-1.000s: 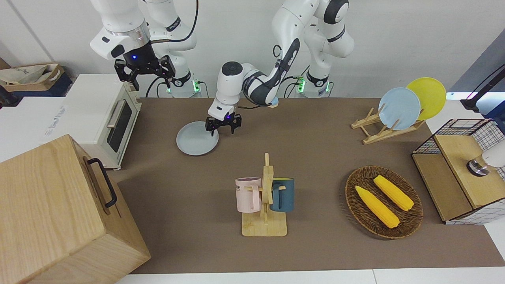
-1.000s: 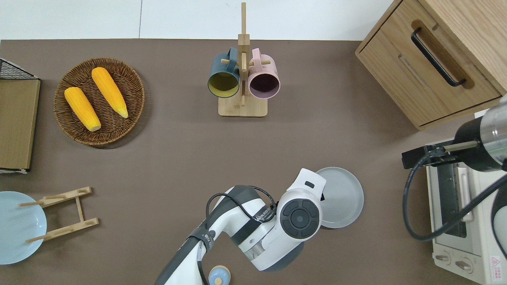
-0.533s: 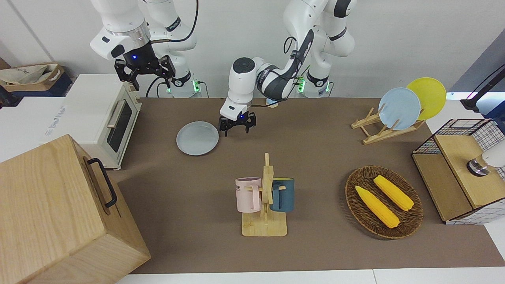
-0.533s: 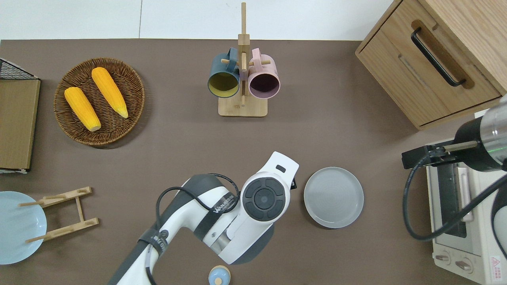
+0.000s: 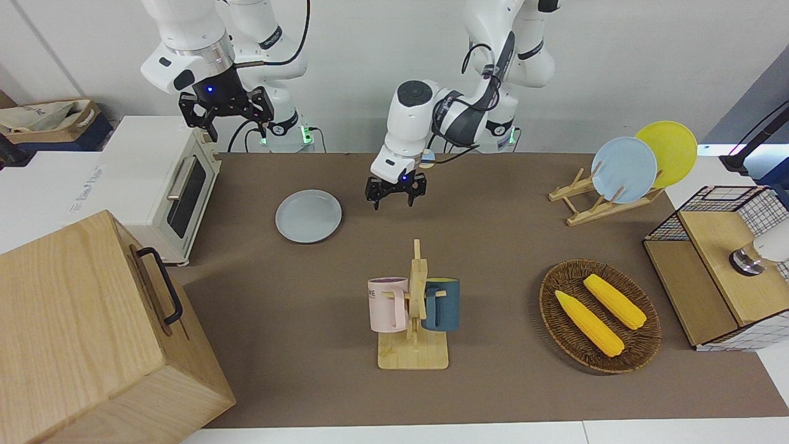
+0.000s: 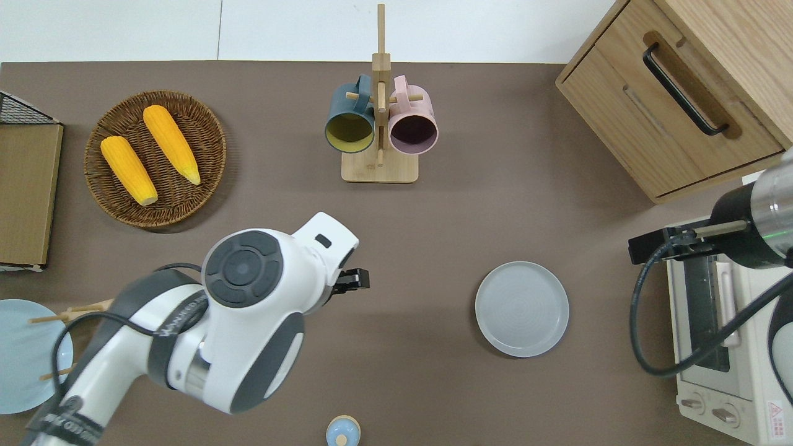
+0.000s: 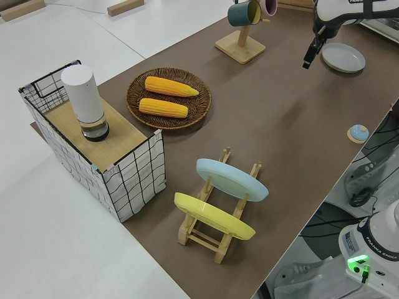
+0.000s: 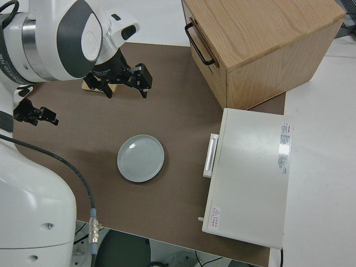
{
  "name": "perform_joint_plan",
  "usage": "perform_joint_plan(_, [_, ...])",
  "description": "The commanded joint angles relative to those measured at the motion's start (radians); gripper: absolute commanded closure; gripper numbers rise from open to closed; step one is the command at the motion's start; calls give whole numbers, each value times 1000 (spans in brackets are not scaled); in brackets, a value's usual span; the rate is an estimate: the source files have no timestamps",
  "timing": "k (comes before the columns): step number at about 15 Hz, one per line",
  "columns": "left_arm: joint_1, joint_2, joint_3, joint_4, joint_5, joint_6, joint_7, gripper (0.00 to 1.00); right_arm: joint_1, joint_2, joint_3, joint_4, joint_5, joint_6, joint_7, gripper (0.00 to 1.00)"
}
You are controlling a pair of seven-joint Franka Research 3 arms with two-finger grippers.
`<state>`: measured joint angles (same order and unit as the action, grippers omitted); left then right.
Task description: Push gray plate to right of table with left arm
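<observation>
The gray plate [image 5: 308,216] [image 6: 521,308] [image 8: 141,158] lies flat on the table's brown mat [image 5: 493,246], toward the right arm's end and a short way from the toaster oven. My left gripper [image 5: 394,196] [image 6: 354,282] [image 7: 310,53] hangs open and holds nothing. It is over bare mat, well apart from the plate on the side toward the left arm's end. The right arm is parked with its gripper [image 5: 225,117] [image 8: 125,83] open.
A white toaster oven [image 5: 166,179] and a wooden cabinet [image 5: 92,333] fill the right arm's end. A two-mug rack [image 5: 413,308] stands mid-table, farther from the robots. A basket of corn [image 5: 598,314], a plate rack [image 5: 622,169] and a wire crate [image 5: 721,265] are at the left arm's end.
My left gripper drew away from the gray plate's rim toward the left arm's end and rose. The plate has stayed where it was.
</observation>
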<state>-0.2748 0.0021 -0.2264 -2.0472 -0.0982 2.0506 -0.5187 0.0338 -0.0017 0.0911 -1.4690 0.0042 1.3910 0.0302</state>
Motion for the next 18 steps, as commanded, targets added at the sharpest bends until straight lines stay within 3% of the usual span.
perform_joint_plan(1, [123,-91,-7,10,-23,-147,163,7,-11,-8,6,-1,8,-12,-3,17])
perform_joint_plan(5, [236,-90,-5,134,-2,-280,308,7,-11,-8,4,1,8,-12,-3,17])
perform_joint_plan(9, [301,-96,19,159,38,-326,431,5,-11,-8,4,1,8,-12,-3,17])
perform_joint_plan(18, [305,-97,134,347,75,-463,636,5,-11,-8,6,-1,8,-12,-1,17])
